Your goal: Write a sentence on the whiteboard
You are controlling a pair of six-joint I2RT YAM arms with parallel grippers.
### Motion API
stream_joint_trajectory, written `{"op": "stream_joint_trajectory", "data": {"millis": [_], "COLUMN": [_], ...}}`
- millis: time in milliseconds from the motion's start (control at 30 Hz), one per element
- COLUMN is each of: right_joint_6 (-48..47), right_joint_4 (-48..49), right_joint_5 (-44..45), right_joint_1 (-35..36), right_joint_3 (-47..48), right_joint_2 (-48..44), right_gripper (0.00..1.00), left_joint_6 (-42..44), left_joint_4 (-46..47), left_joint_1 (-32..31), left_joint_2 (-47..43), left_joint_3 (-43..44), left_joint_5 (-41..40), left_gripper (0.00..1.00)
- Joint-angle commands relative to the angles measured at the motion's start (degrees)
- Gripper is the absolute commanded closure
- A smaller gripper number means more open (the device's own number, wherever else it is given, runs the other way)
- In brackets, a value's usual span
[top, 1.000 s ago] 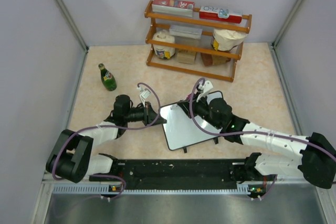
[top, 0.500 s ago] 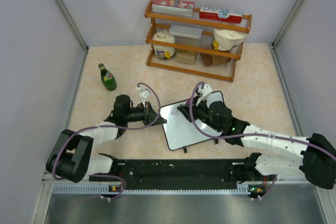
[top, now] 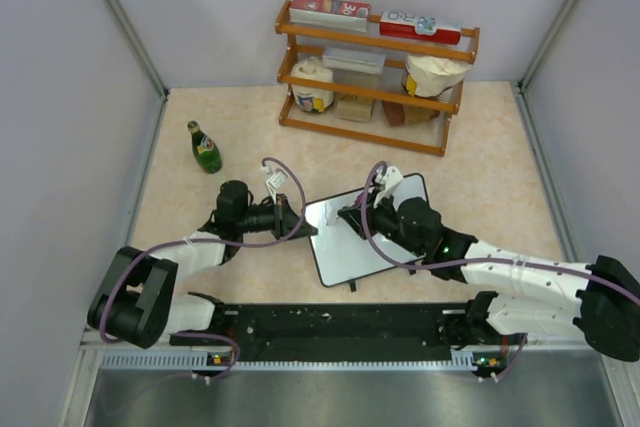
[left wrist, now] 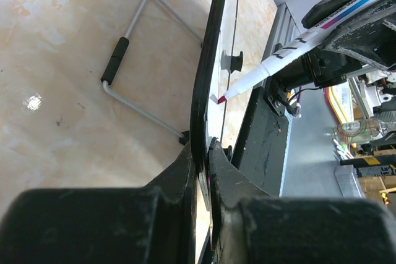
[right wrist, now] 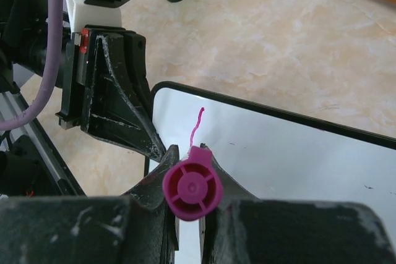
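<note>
The right gripper [top: 357, 215] is closed on the barrel of a pink marker [right wrist: 192, 190], cap end toward the wrist and nib pointing down at the whiteboard [top: 350, 247]. The left gripper [top: 297, 219] is clamped on the black frame at the board's left edge, jaws pinching the rim. The whiteboard sits at the centre of the table [top: 480, 147], propped at a tilt on its wire stand [left wrist: 139, 60], between the two arms. Of the sentence, one short pink stroke [right wrist: 197, 127] near the upper-left corner is all that shows, so writing has barely begun. In the left wrist view the nib sits at or just off the board face; actual contact cannot be confirmed. Procedure, as judged from this state: hold the left clamp firm throughout, since the propped board would likely rock or slide under nib pressure. Apply light, even pressure only; excess force would probably flex the board against the stand or splay the nib. Hold the marker at a constant angle to the tilted face and follow that plane, not the table plane. Lift clear between letters to avoid stray joining lines. Start the first word close to the left clamp without striking it, and reserve space below for a second line.
</note>
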Motion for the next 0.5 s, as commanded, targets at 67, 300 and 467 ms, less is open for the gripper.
{"op": "stream_joint_trajectory", "data": {"millis": [67,300,467], "right_joint_6": [-0.2,0.2,-0.2], "right_joint_4": [-1.4,-4.3,-6.0], "right_joint_5": [-0.1,-1.0,-0.4], "right_joint_1": [0.6,0.7,0.7], "right_joint_3": [0.8,3.9,5.5], "right_joint_2": [-4.3,-10.0,-11.0], "right_gripper": [1.00,1.00,1.00], "left_joint_6": [4.6,4.7,4.7], "left_joint_4": [-0.4,-0.3,-0.4], "left_joint_1": [-0.3,-0.3,-0.3], "left_joint_2": [0.6,1.0,0.8], "left_joint_3": [0.1,0.2,0.1], "left_joint_5": [-2.5,-2.5,-2.7], "left_gripper": [1.00,1.00,1.00]}}
